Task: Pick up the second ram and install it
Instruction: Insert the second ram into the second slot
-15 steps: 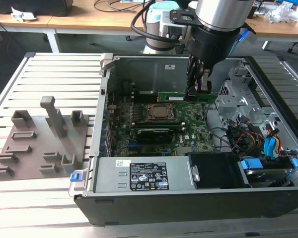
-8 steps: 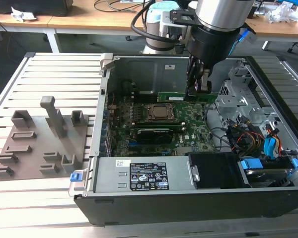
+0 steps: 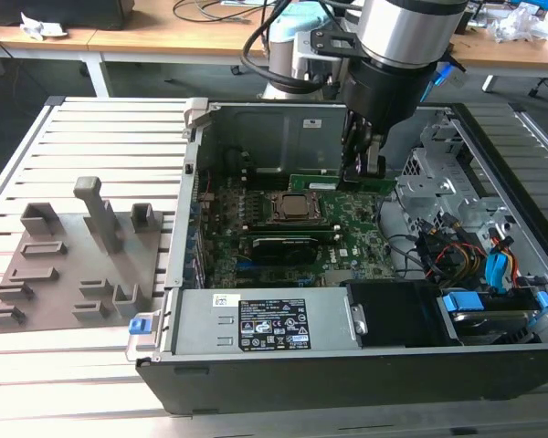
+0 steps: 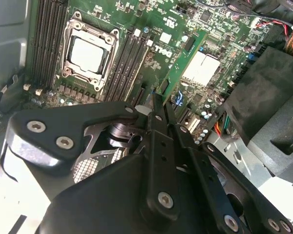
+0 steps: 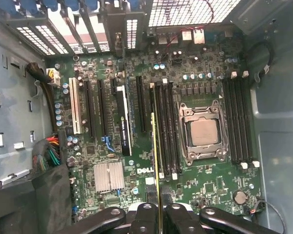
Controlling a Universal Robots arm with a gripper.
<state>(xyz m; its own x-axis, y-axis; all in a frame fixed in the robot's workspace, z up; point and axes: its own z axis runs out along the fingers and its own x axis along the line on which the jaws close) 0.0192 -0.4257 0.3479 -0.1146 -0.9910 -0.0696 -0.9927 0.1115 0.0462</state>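
My gripper point(image 3: 363, 172) is shut on the second ram point(image 3: 333, 182), a slim green strip held on edge over the far side of the motherboard point(image 3: 347, 228), behind the CPU socket point(image 3: 294, 208). In the second wrist view the ram point(image 4: 185, 61) sticks out past the black fingers point(image 4: 156, 114), tilted over the board beside the silver heatsink. Edge-on in the first wrist view, the ram point(image 5: 154, 146) runs along the slots point(image 5: 167, 131) next to the socket point(image 5: 203, 132), with the gripper point(image 5: 158, 214) at its near end. Whether it touches a slot I cannot tell.
The open computer case point(image 3: 256, 119) stands on a slatted table. A power supply point(image 3: 265, 324) lies along its near side, with a drive cage point(image 3: 438, 178) and coloured cables point(image 3: 484, 260) on the exterior view's right. A grey holder tray point(image 3: 73, 265) lies to the exterior view's left.
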